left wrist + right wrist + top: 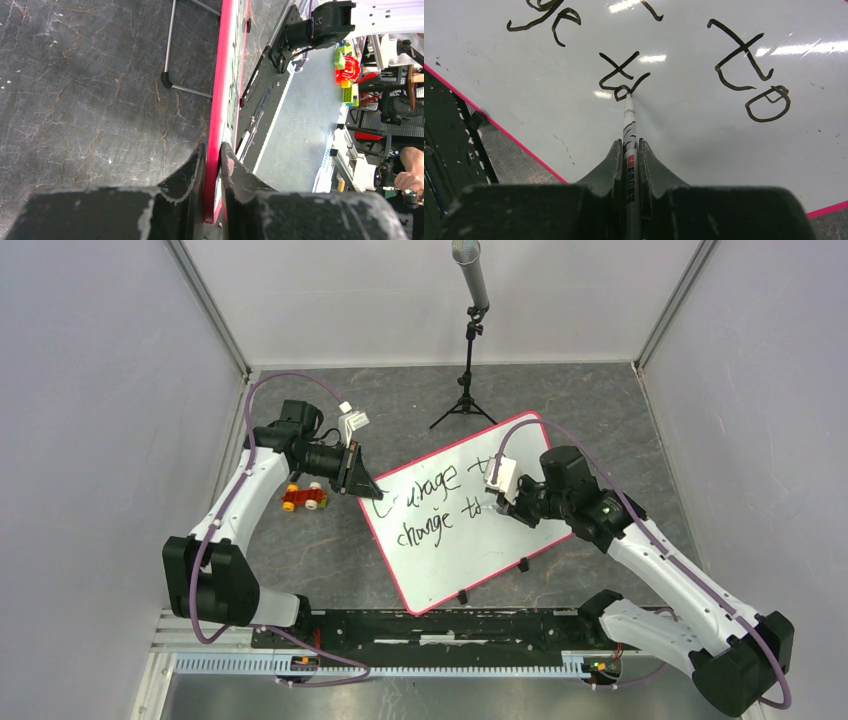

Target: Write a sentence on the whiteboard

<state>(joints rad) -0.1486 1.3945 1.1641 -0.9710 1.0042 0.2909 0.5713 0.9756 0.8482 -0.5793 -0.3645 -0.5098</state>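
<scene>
Right gripper (629, 146) pinching a slim white marker (628, 117), tip touching the black handwritten sentence (428, 485) on the pink-rimmed white whiteboard (704, 150); left gripper (213, 148) clamps its rim

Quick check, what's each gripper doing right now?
Left gripper: closed on the edge of the whiteboard.
Right gripper: closed on a marker, its tip on the whiteboard.

**Readable text: whiteboard only**

Black handwriting (432, 506) on the whiteboard (450, 565), two lines: "Courage to" above, "change t" below, with the next letter unfinished at the marker (630, 142) tip. The full "to" shows only in the right wrist view. The marker barrel carries a red block and black print, too small to read.
</scene>
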